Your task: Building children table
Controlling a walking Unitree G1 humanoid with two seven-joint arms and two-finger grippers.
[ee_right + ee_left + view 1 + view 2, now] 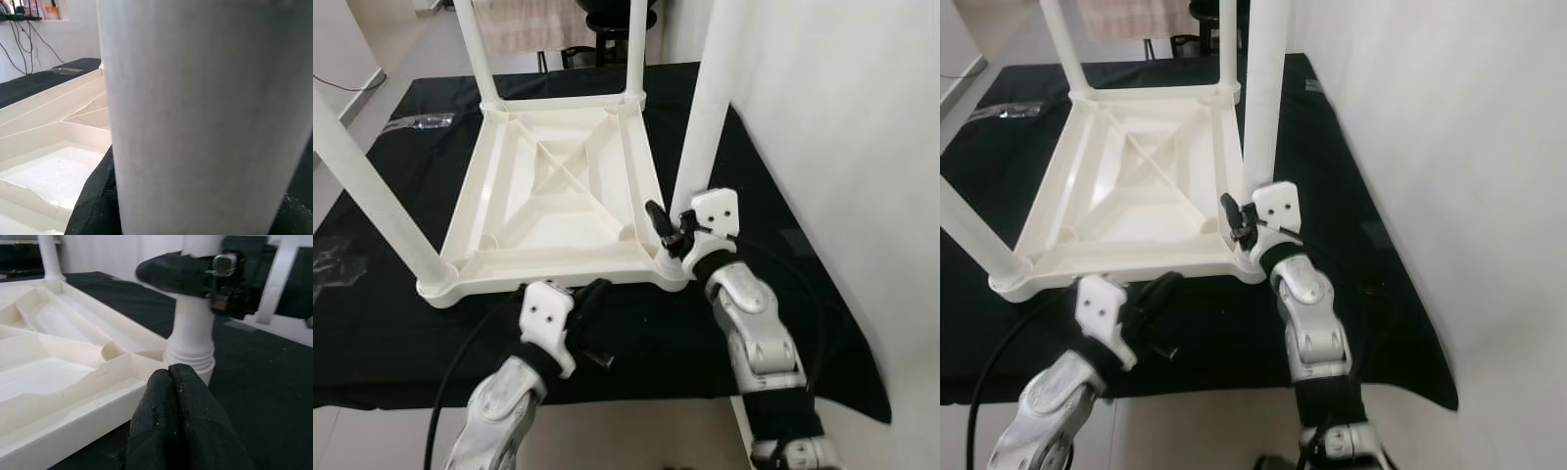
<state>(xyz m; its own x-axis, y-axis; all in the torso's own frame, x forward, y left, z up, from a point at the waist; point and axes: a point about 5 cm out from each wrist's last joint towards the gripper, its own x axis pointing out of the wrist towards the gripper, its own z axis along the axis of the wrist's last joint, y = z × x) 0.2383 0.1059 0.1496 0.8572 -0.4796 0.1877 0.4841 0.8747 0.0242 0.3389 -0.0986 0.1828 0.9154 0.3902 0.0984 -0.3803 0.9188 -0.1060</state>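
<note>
Upside-down white plastic children's table top (558, 196) lies on a black cloth-covered surface (822, 294), ribbed underside up so its corner sockets can take legs; all four carry one. The right gripper (671, 227) is clenched around the base of the near-right white tubular leg (710, 108), probably seating it. The left gripper (592, 308), fingers (178, 421) pressed together and empty, hovers just beside the top's near edge, perhaps to steady it. A white wall (862, 117) stands close on the right, leaving that arm little room; the cloth's near edge sits behind both wrists.
</note>
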